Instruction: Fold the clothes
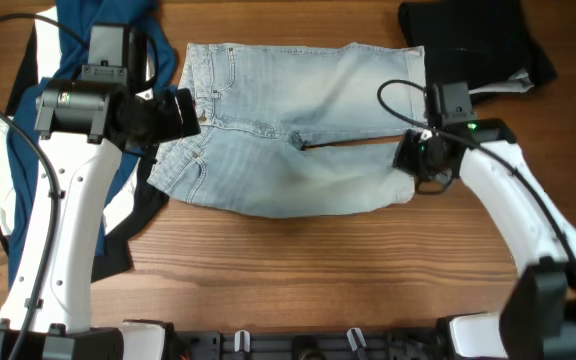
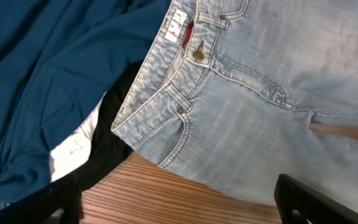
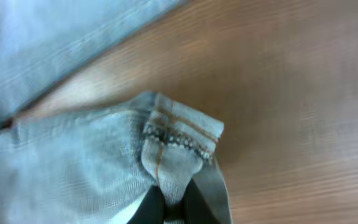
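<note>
Overhead, the denim shorts (image 1: 288,130) are lying spread flat in the middle of the wooden surface (image 1: 318,270), with the waistband toward the left and the two legs running right. The fabric is showing as pale, faded blue, with darker stitching along the seams. From the left wrist view, a brass button (image 2: 198,53), a white and red label (image 2: 179,28) inside the waistband and a curved front pocket are showing.

The left jaws are hanging over the waistband end, spread wide and gripping nothing; only their dark tips are poking in at the bottom of that view. The right jaws are pinching tight on the hem corner of the nearer leg, which is bunching up between them.

The left arm is covering part of the waistband and much of the pile beside it. That pile is made up of a deep-blue garment (image 1: 78,30), black fabric (image 2: 114,143) and white cloth (image 1: 3,190), and the frame edges are cutting it off. The waistband is overlapping the blue and black cloth. A black garment (image 1: 468,35) is sitting just beside the farther leg's hem and is cropped at the top.

Bare wood is stretching along the near side of the shorts and to the right of the pinched hem.
</note>
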